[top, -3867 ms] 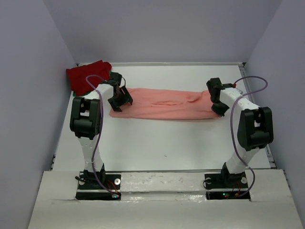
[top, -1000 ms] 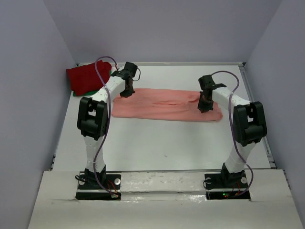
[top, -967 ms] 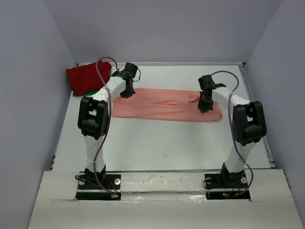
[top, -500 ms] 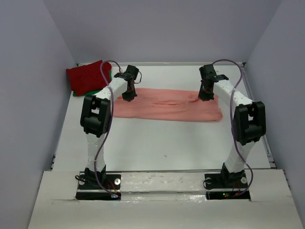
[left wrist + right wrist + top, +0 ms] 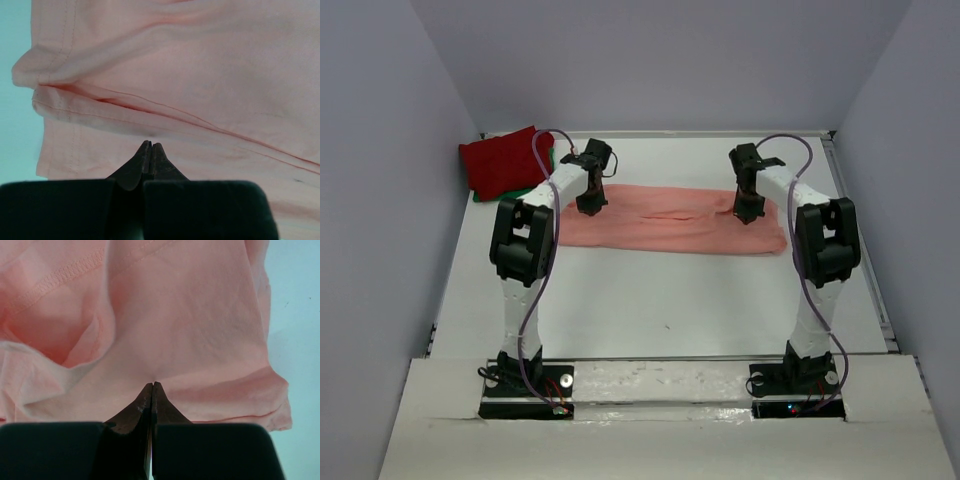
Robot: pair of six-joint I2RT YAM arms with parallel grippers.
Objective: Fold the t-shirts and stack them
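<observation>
**A:** Where's the pink one?

**B:** The salmon-pink t-shirt lies flat as a long band running left to right, right under both sets of tips. Its left end pokes out past the left gripper and its right end past the right gripper.

**A:** Do they have hold of it?

**B:** Both pairs of jaws are pressed tight together, no gap. The tips sit down at the cloth. On the right wrist cam there's a tiny pucker just ahead of the tips. I can't tell whether any fabric is actually pinched, on either side.

**A:** And the arms?

**B:** Both reach fwd from their bases with elbows up high, forearms stretched out and wrists tipped down. The right forearm leans in twd the middle.

**A:** What about the other shirts?

**B:** The dark red t-shirt is folded, off to the left of the left gripper and a bit beyond it, in the table's far corner and not touching the pink one. The green t-shirt is under the red, with only a sliver showing at its edge. Nearer than the grippers it's just the white table.
</observation>
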